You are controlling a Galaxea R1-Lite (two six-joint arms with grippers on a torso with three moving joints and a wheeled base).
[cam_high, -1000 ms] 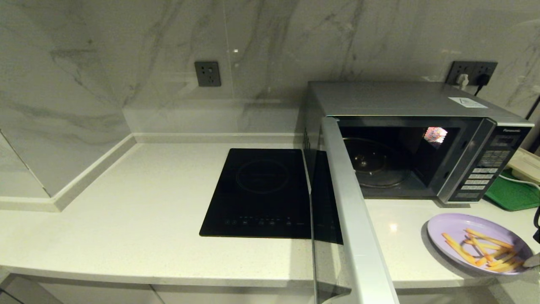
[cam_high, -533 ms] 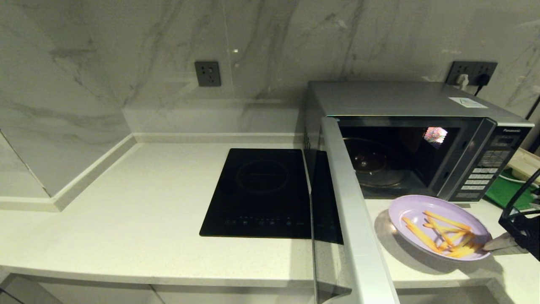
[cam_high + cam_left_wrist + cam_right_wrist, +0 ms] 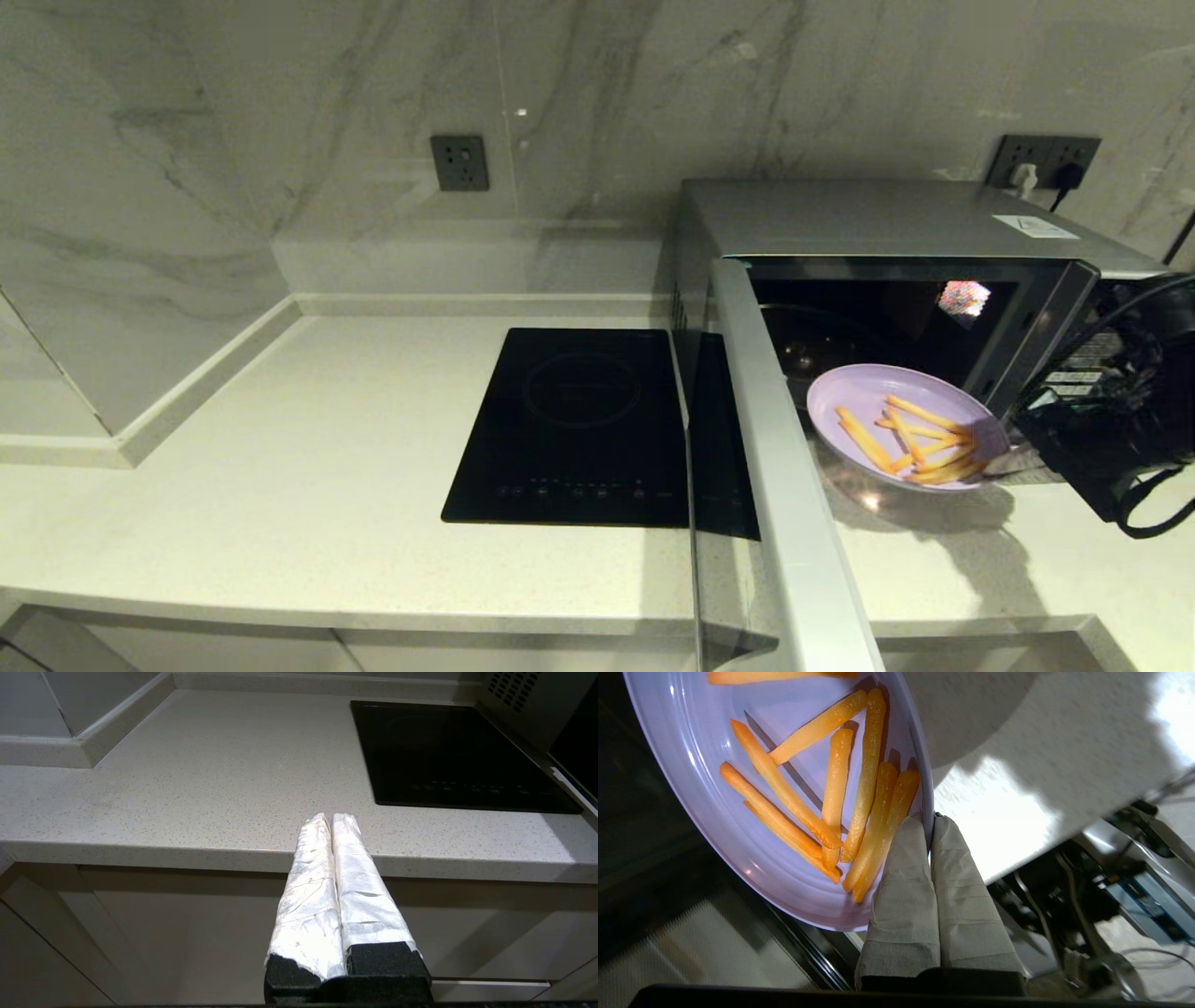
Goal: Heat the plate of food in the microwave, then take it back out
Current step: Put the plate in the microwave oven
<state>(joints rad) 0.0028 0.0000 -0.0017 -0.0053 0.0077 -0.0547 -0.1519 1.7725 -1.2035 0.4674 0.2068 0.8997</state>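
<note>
Pincer on the right arm pinches the rim of the round pale lilac plate of food, its two tape-wrapped fingers pressed on either side of the edge. From that grip the plate reaches away, tilted and clear of the pale speckled counter, thin orange-yellow sticks gathered toward the held side. It hangs just at the mouth of the large silver microwave, whose dark glass door stands swung wide. Left of the door lies a flat black induction hob. The left pincer, fingers pressed together, hangs off the counter's front edge.
</note>
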